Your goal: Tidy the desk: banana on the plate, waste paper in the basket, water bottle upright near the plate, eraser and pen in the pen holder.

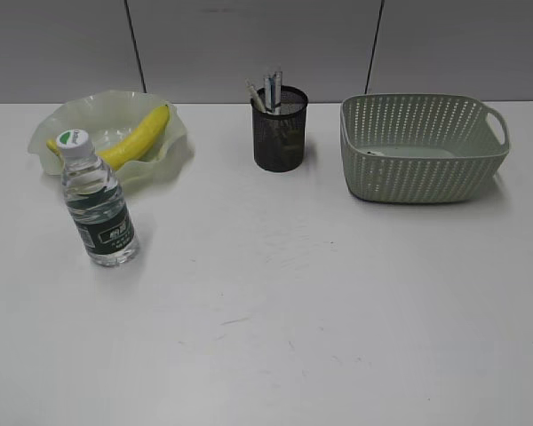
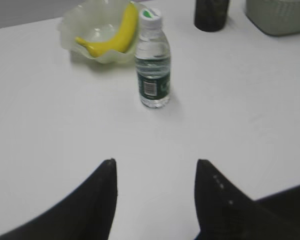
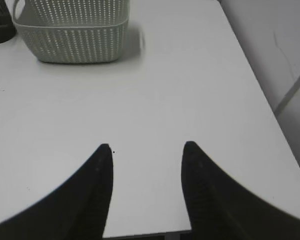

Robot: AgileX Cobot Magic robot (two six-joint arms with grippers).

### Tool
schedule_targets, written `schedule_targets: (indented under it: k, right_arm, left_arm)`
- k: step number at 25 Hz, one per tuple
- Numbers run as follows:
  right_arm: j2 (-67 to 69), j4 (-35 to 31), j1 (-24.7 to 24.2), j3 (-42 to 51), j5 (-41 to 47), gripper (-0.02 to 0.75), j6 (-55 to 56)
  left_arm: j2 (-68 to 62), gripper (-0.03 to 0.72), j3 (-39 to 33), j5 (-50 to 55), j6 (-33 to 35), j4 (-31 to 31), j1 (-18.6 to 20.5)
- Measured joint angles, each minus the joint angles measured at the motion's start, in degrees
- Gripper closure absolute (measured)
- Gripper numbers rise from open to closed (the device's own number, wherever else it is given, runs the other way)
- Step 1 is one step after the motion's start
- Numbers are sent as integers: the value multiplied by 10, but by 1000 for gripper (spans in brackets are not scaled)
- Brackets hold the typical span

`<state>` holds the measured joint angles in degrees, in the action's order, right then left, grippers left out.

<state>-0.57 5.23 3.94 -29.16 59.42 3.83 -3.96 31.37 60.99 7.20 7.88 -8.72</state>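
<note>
Nearest you, both grippers hang over bare counter [image 1: 275, 337] with nothing between them. The left gripper [image 2: 156, 165] has its fingers apart and empty, pointed at the water bottle but well short of it. The right gripper [image 3: 146, 149] likewise has its fingers spread over the white surface near the counter's right edge, holding nothing.

Next out, the water bottle [image 1: 98, 200] stands upright on its base, cap on, just in front of the plate [image 1: 62, 120] and apart from it. Behind it the banana [image 1: 140, 135] lies inside the plate, resting against the ruffled rim. Further back in the middle, the pen holder [image 1: 280, 129] holds a few pens sticking up above its mesh; whether the eraser is inside you cannot tell. On the far right sits the basket [image 1: 422, 146]; something pale shows on its floor through the wall, possibly the waste paper, but it is too indistinct to confirm.

From how things lie, the tidy looks close to finished. The main risk now is the left arm: any forward or sideways sweep at low height could clip the bottle, which is tall, narrow and light, and tip it into the plate. Lift clear before you move across.
</note>
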Motion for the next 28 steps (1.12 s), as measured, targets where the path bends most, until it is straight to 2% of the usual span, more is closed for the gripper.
schedule_targets:
  k: [3,7,28]
  right_arm:
    - [0,0,-12,0,0,370,0]
    - [0,0,-13,0,0,370,0]
    - [0,0,-13,0,0,371,0]
  left_arm:
    - [38,323,-1,0,0,1,46]
    - [43,325,-1,-1,0,2,72]
    - [43,325,-2,-1,0,2,75]
